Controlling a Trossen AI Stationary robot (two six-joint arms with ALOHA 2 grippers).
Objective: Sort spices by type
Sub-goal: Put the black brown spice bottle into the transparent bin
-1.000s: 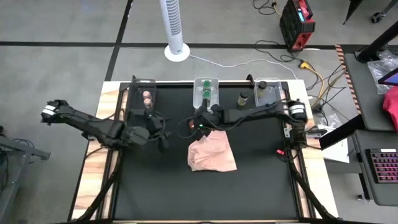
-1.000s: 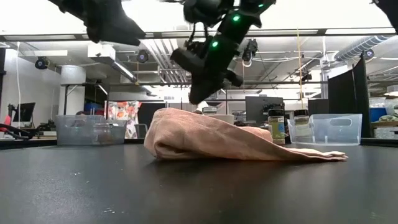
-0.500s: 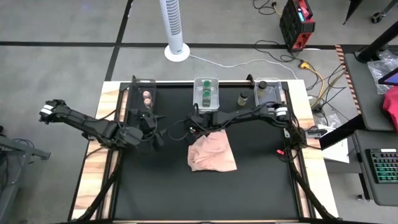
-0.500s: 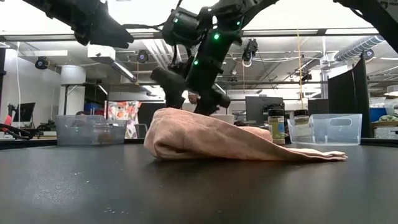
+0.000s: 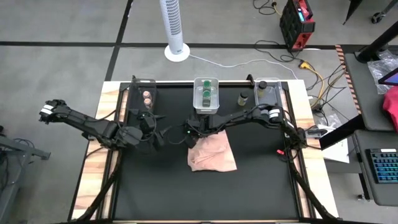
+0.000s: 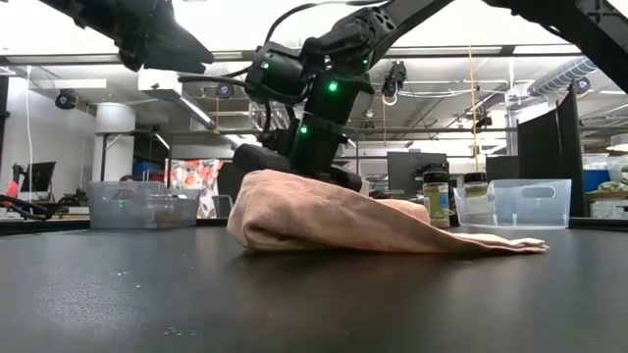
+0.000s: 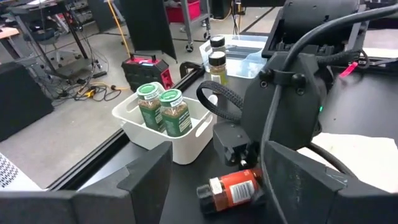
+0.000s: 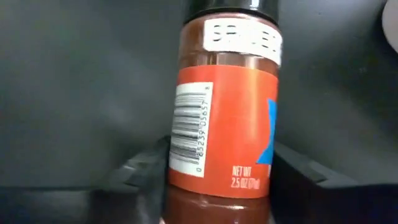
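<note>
A spice jar (image 7: pixel 233 190) with a red-orange label and black lid lies on its side on the black table, just past the pink cloth's (image 5: pixel 212 152) far left corner. My right gripper (image 8: pixel 221 155) is low over it, open, with a finger on each side of the jar's (image 8: pixel 224 124) bottom end. My left gripper (image 5: pixel 160 138) hovers open a little to the jar's left, facing it. Green-lidded jars (image 5: pixel 206 94) stand in the white middle bin, and tan-pink-lidded jars (image 5: pixel 147 98) in the left bin. One dark-lidded jar (image 5: pixel 242 98) stands on the table, another (image 5: pixel 262 86) in the right clear bin. My right gripper comes at the jar slanting down from the table's right, fingers lying along it beside its bottom end (image 8: pixel 217 199). Whether the fingers (image 8: pixel 146 171) touch its sides, I cannot tell. The jar lies on the table.
The crumpled pink cloth (image 6: pixel 334 221) lies mid-table, right beside the right gripper (image 6: pixel 294 162) and hiding its fingertips in the low view. The three bins line the far edge. The table's near half is bare black surface.
My right gripper has come down from above the cloth's far edge and moved toward the table's left, ending low at the table around the lying jar. The jar and cloth have stayed where they were.
</note>
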